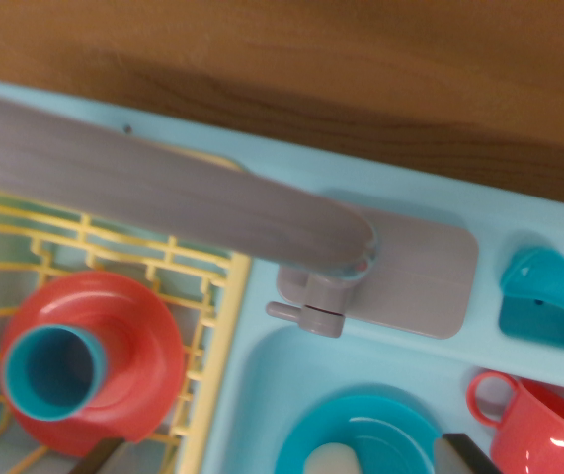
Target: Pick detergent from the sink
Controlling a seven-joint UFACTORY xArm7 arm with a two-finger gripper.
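Although no bottle could be firmly identified, the likeliest trace of the detergent [334, 461] was a pale rounded shape at the bottom centre of the frame, lying on a teal plate [361, 434] inside the light blue sink [262, 395]. Dark gripper [282, 456] fingertips [464, 452] poked in at the bottom edge on either side of it, set wide apart and touching nothing. To the lower right sat a red cup [543, 425]. Above the basin stood the grey faucet [163, 188], its spout sweeping to the upper left. At lower left, a yellow rack [212, 326] held a red plate [123, 346] and a teal cup [49, 370]. A teal object [548, 296] occupied the right edge.
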